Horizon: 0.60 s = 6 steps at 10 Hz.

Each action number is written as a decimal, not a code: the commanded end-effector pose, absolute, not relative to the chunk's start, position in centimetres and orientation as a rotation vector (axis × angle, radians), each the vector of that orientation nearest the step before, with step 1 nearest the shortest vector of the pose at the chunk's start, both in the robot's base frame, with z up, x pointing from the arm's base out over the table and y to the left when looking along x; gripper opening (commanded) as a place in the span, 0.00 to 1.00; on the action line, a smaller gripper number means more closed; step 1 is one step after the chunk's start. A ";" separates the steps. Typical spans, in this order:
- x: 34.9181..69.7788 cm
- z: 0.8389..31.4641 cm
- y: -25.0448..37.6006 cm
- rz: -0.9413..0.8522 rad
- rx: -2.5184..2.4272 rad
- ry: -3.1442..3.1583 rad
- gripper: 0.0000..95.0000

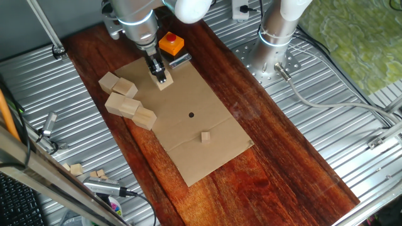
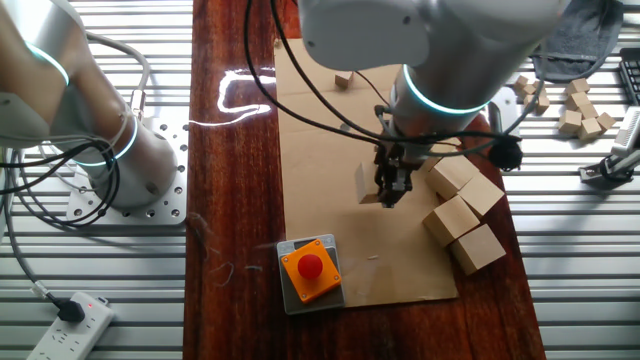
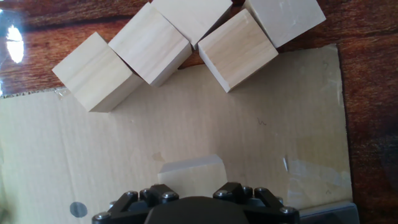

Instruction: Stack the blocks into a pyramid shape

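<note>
Pale, plain-faced wooden blocks (image 1: 125, 100) clustered at the edge of a cardboard sheet (image 1: 195, 135) on the dark wooden table (image 1: 282, 176) — touching one another, tilted at odd angles, partly off the cardboard. One more block (image 2: 368, 184) set apart, near the orange button box (image 2: 308, 270). Gripper (image 2: 392, 192) pointed straight down — clamped on that single block. Tiny cube (image 1: 205, 136) well apart.

We see the gripper (image 1: 161, 76) raised above the cardboard sheet (image 1: 207, 119), its fingers around one block (image 1: 164, 82). Five more blocks (image 1: 125, 100) sit clustered to the side, with the orange button box (image 1: 171, 43) behind.
</note>
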<state>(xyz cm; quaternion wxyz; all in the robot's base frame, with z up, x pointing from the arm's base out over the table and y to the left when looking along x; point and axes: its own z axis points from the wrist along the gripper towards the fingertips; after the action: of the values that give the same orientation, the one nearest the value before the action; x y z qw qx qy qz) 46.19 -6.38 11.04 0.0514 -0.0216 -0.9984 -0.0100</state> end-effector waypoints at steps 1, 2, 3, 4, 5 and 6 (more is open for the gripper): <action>46.4 10.5 -6.4 -0.049 -0.085 -3.037 0.00; 46.4 10.2 -6.4 -0.050 -0.085 -3.036 0.00; 46.3 9.9 -6.4 -0.057 -0.087 -3.036 0.00; 46.3 9.5 -6.5 -0.066 -0.089 -3.035 0.00; 46.3 9.4 -6.5 -0.070 -0.090 -3.035 0.00; 46.3 8.8 -6.5 -0.074 -0.091 -3.035 0.00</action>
<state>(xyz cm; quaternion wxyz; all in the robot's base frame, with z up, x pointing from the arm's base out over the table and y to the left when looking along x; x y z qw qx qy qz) 46.35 -6.48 8.73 0.0510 -0.0296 -0.9980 -0.0246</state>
